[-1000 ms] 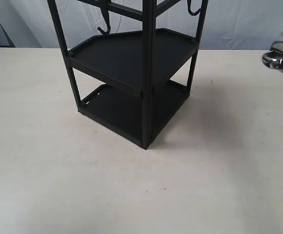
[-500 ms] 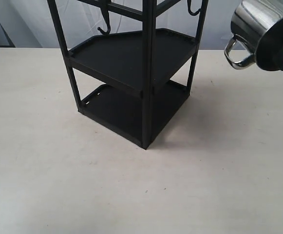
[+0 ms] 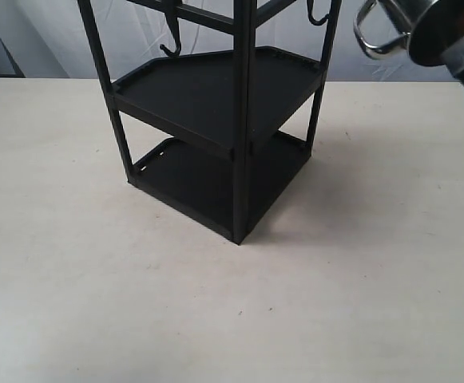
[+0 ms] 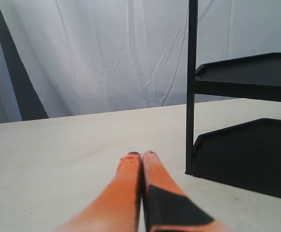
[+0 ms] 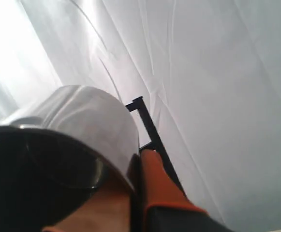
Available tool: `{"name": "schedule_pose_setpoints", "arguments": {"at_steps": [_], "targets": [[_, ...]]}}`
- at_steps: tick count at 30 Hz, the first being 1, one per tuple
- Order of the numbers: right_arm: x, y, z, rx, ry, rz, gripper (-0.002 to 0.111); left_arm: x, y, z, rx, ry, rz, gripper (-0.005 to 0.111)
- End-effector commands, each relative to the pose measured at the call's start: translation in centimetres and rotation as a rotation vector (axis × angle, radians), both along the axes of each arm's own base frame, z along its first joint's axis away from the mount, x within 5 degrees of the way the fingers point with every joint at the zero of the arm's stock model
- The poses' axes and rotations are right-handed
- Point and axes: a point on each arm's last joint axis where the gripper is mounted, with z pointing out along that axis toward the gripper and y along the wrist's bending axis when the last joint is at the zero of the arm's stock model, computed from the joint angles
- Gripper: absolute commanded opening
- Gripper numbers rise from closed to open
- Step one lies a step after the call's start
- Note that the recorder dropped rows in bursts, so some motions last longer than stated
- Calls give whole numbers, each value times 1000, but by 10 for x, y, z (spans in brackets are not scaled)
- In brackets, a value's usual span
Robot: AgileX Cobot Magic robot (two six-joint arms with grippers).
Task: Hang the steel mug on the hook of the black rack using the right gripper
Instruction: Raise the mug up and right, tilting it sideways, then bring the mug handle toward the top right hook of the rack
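The right pincer point(image 5: 139, 166) grips the mug point(image 3: 387, 24) up high, its handle toward the rack point(image 3: 239, 120). The hook point(image 3: 318, 16) sits just beside it. The left pincer point(image 4: 141, 155) is closed, empty, low over the table point(image 3: 72, 263).

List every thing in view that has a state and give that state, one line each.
steel mug: held in the air, handle toward the rack, not yet hung.
right gripper: shut on the steel mug.
left gripper: shut, holding nothing, low over the table.
black rack: upright on the table, both shelves bare.
hook: bare, nothing hanging from it.
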Motion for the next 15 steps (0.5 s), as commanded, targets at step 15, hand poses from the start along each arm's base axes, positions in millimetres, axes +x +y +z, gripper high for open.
{"name": "schedule_pose_setpoints", "arguments": {"at_steps": [15], "targets": [[63,25,-58,768,244,-64,-1,0,0,1,-1,-10,-5,2]]}}
